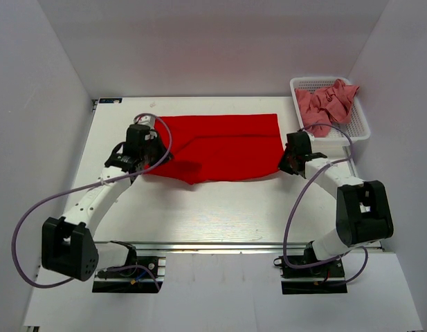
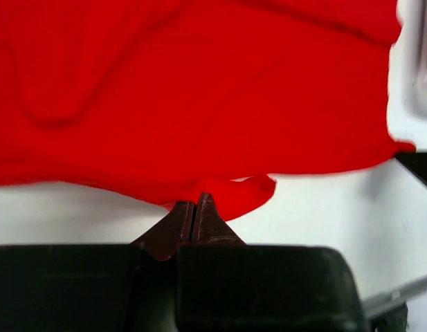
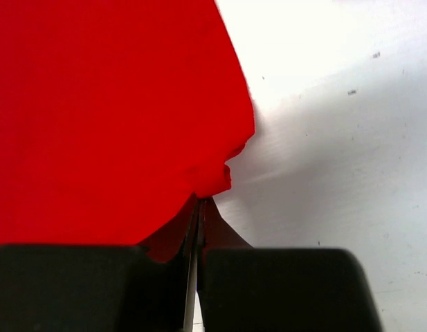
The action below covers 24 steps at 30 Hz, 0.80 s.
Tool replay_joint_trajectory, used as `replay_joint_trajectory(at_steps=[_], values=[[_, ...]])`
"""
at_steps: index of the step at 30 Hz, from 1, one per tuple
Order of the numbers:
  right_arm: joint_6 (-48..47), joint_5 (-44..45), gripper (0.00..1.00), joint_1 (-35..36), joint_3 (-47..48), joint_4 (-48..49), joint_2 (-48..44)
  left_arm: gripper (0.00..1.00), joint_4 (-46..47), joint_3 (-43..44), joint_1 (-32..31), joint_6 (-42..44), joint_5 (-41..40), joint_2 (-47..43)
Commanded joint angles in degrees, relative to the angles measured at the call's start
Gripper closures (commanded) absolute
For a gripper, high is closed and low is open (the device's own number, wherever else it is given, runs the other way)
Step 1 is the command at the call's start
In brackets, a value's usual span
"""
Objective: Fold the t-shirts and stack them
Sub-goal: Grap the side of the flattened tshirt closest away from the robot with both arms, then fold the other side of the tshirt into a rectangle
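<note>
The bright red t-shirt [image 1: 220, 145] lies spread across the back middle of the table. My left gripper [image 1: 145, 160] is shut and empty above the shirt's left part; the left wrist view shows the jaws closed on nothing, with the red t-shirt [image 2: 199, 97] beyond them. My right gripper [image 1: 288, 163] is shut on the shirt's right near corner; the right wrist view shows the jaws closed on the red t-shirt [image 3: 109, 111], my gripper [image 3: 202, 202] at its edge. Salmon pink t-shirts [image 1: 327, 102] lie crumpled in the basket.
A white mesh basket [image 1: 361, 131] stands at the back right corner of the white table [image 1: 220, 214]. White walls close in the left, right and back sides. Purple cables loop beside both arms.
</note>
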Motion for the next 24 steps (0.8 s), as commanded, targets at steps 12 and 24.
replay_joint_trajectory(at_steps=[12, 24], values=[[-6.1, 1.9, 1.00, -0.2, 17.4, -6.6, 7.8, 1.00, -0.2, 25.6, 1.3, 9.9, -16.5, 16.4], [-8.8, 8.6, 1.00, -0.6, 30.8, -10.7, 17.2, 1.00, 4.8, 35.5, 4.7, 18.4, -17.0, 30.2]])
